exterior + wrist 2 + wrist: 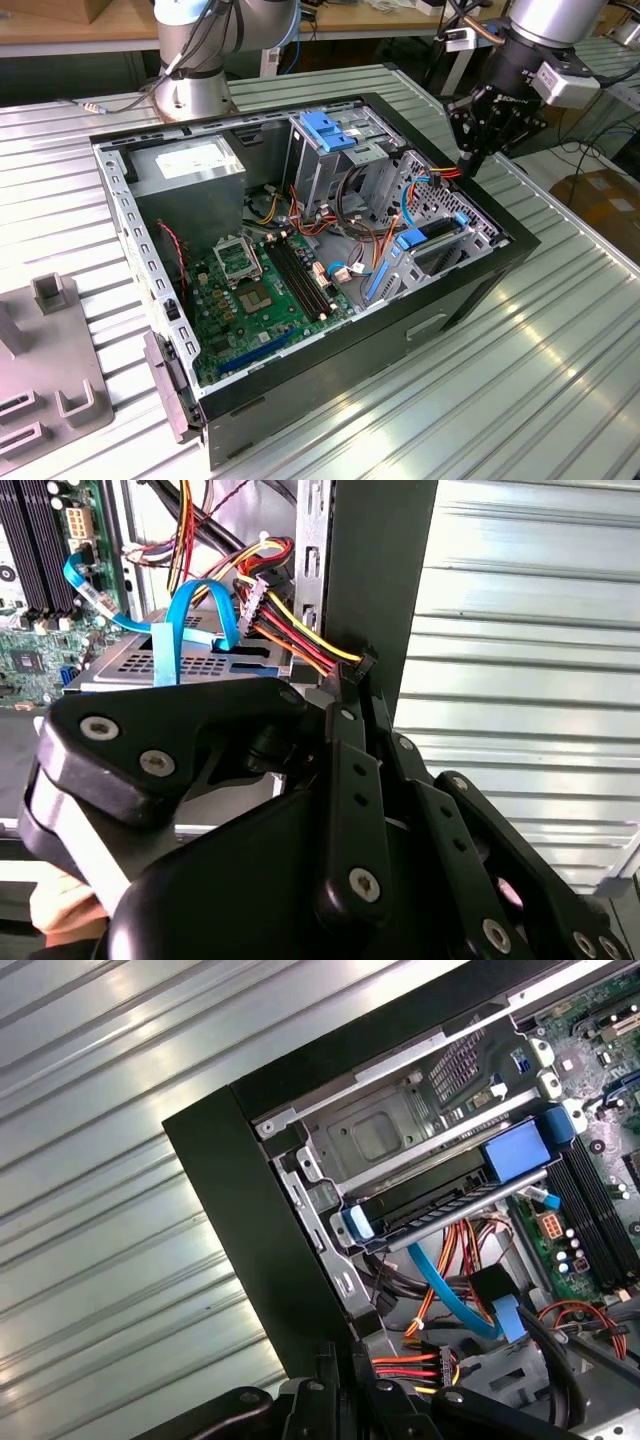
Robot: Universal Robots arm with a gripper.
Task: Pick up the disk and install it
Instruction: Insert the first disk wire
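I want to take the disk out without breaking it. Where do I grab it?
Probably by the blue tab at the end of the disk, coming down through the open side of the case. The disk sits in its metal bay with just an edge showing, so the flat faces look blocked; the tab sticks out.

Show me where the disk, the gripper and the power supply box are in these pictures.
the disk [432,1200], first wrist view, dark edge between the blue carrier ends
the gripper [468,166], exterior view, at its fingertips
the power supply box [190,160], exterior view, on its white sticker
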